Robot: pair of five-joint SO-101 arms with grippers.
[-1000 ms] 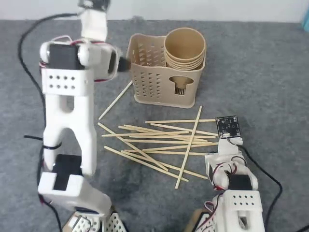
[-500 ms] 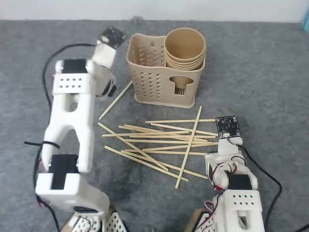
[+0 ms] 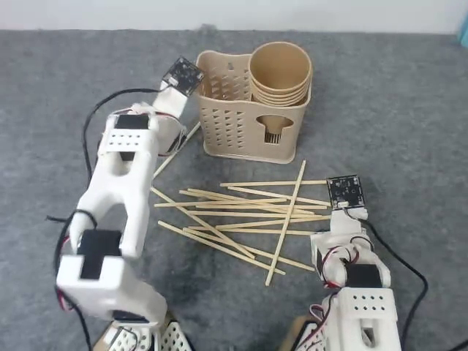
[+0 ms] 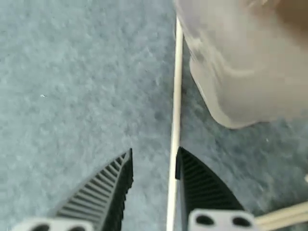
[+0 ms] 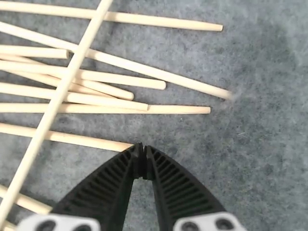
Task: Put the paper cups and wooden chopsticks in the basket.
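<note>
A beige slotted basket (image 3: 234, 121) stands at the back of the grey carpet with a stack of paper cups (image 3: 280, 69) in its right half. Several wooden chopsticks (image 3: 241, 216) lie scattered in front of it. One lone chopstick (image 3: 189, 137) lies slanted by the basket's left side. My left gripper (image 4: 154, 156) is open low over the carpet, and the lone chopstick (image 4: 175, 96) runs along the inner side of one finger, beside the basket (image 4: 240, 62). My right gripper (image 5: 143, 149) is shut and holds nothing, just off the ends of the chopsticks (image 5: 106, 91).
Grey carpet covers the whole table. The left arm (image 3: 124, 190) stretches along the left side up to the basket. The right arm (image 3: 351, 270) sits at the front right, beside the pile. Bare carpet lies right of the basket.
The left arm has swung down and forward from high behind the basket's left side, bringing its gripper low over the lone chopstick. The right arm has kept still.
</note>
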